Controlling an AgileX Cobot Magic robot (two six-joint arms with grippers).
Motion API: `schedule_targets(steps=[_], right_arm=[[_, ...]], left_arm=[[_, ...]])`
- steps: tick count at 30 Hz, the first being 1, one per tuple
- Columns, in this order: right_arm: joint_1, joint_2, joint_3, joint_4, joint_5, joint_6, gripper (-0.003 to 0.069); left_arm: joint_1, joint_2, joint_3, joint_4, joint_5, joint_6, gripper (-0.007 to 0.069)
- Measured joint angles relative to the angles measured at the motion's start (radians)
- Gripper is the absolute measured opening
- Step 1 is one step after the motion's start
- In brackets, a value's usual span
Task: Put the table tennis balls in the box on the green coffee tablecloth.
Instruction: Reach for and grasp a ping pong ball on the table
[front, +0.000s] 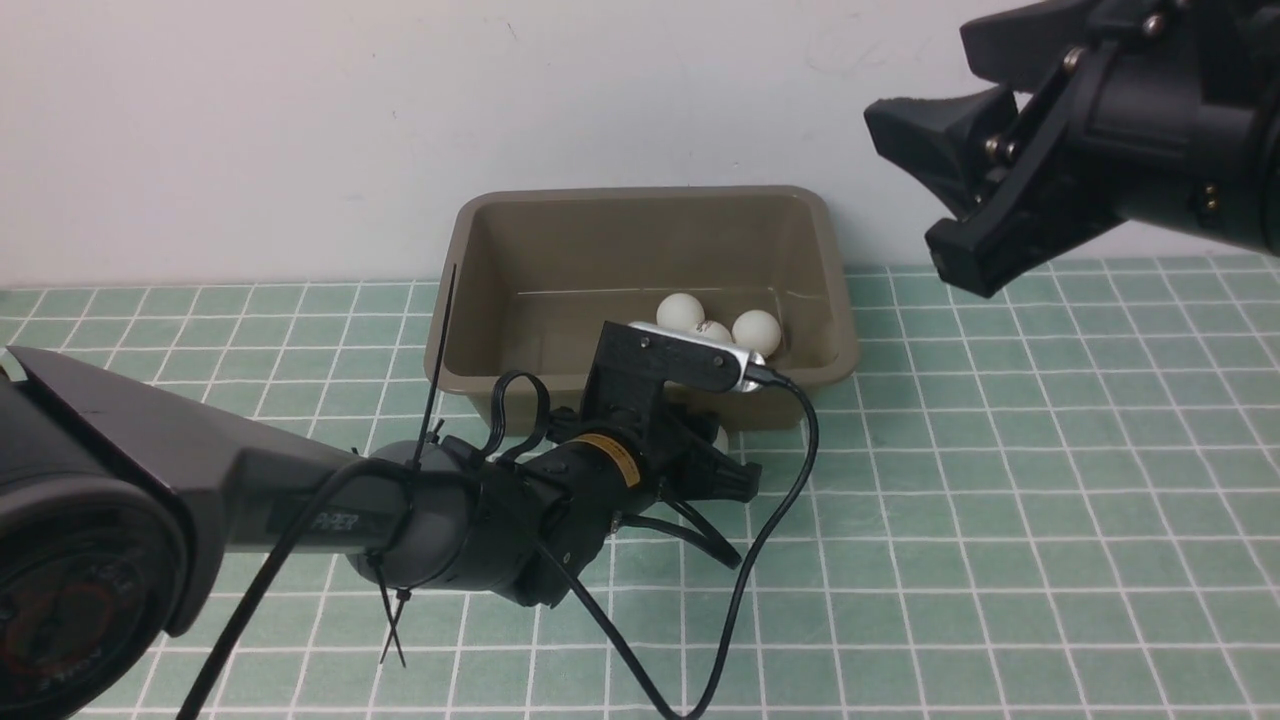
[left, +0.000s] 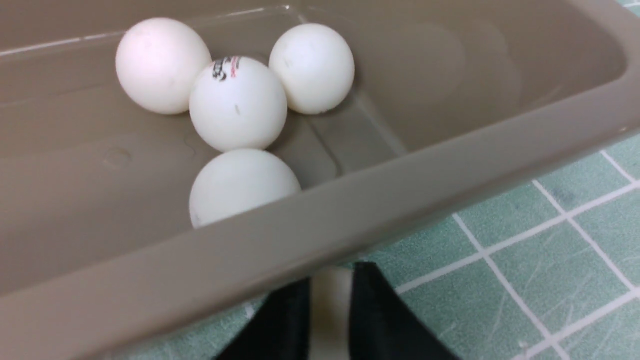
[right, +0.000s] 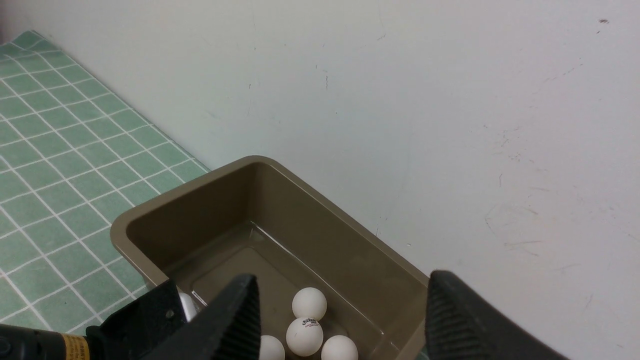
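Note:
The olive-brown box (front: 500, 300) stands on the green coffee tablecloth (front: 1000, 500) against the wall. Several white table tennis balls lie clustered in its right half, among them one with a dark mark (left: 238, 102) and a plain one (front: 680, 311). My left gripper (front: 722, 452) is low on the cloth just outside the box's near wall. It is closing by one more table tennis ball (left: 327, 310), with none held between the black fingers (left: 380, 320). My right gripper (front: 930, 190) hangs open and empty high above the box's right end, its fingers (right: 235, 320) spread wide.
A pale wall (front: 300, 120) rises directly behind the box. The left arm's black cable (front: 780, 500) loops over the cloth in front of the box. Bare cloth lies to the left and right of the box.

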Motion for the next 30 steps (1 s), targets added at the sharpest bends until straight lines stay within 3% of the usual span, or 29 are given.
schedule_targets(steps=[5,18,20,21,22,26,30], right_arm=[[0.0,0.0,0.0,0.0,0.0,0.0,0.0412],[0.0,0.0,0.0,-0.016,0.0,-0.002,0.0412],[0.0,0.0,0.0,-0.019,0.0,-0.002,0.0412],[0.0,0.0,0.0,-0.019,-0.001,-0.002,0.0412],[0.0,0.0,0.0,-0.02,-0.001,-0.002,0.0412],[0.0,0.0,0.0,-0.023,-0.023,-0.002,0.0412],[0.0,0.0,0.0,-0.033,-0.03,-0.002,0.0411]], left_arm=[[0.0,0.0,0.0,0.005,-0.003,0.0,0.0008],[0.0,-0.001,0.0,0.095,0.006,0.0,0.0008],[0.0,-0.001,0.0,0.123,0.01,0.0,0.0033],[0.0,-0.001,0.0,0.179,0.011,0.0,0.0115],[0.0,-0.001,0.0,0.183,0.011,0.0,0.0115],[0.0,-0.001,0.0,0.233,0.011,-0.034,0.0305],[0.0,-0.001,0.0,0.24,0.02,-0.06,0.043]])
